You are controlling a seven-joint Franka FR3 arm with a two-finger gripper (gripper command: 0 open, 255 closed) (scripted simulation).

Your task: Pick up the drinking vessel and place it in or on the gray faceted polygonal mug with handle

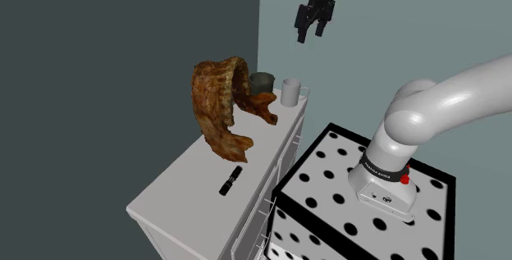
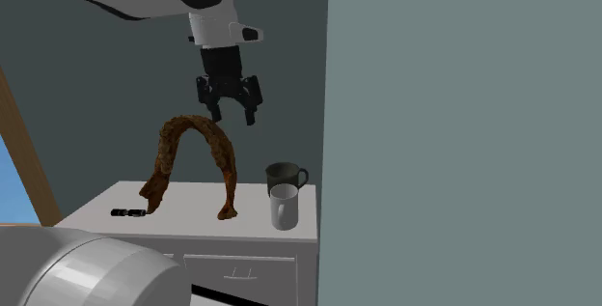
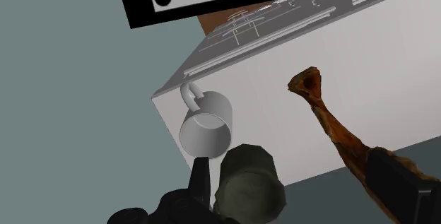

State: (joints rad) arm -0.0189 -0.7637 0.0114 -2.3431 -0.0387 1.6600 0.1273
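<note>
The gripper (image 2: 233,117) hangs high over the far end of the cabinet (image 1: 185,186), fingers spread wide with nothing between them, pointing down toward the two mugs. I judge this a sensible height for lining up before any descent. The white mug (image 1: 290,92), the vessel to be lifted, stands upright on the far corner of the cabinet top, at the shoulder view's right and close to the edge. Its handle turns outward toward that edge, so the round body looks free for a grasp across its sides. The grey mug (image 1: 262,82) (dark, faceted, mouth up) stands just beside it on the shoulder view's left and a little farther off; whether the two touch I cannot tell. In the wrist view the grey mug lies between the fingers, nearer one of them, and the white mug just past that finger. The hand therefore seems to sit more over the target than over the vessel, and would likely need a small shift. A rusty brown arch (image 1: 220,104) straddles the top, one foot just left of the grey mug. That foot and the grey mug crowd one side of the white mug, leaving a finger little room there. A black stick (image 1: 230,180) lies at the near end, well apart from the mugs. The spotted stand (image 1: 336,186) sits right of the cabinet.
</note>
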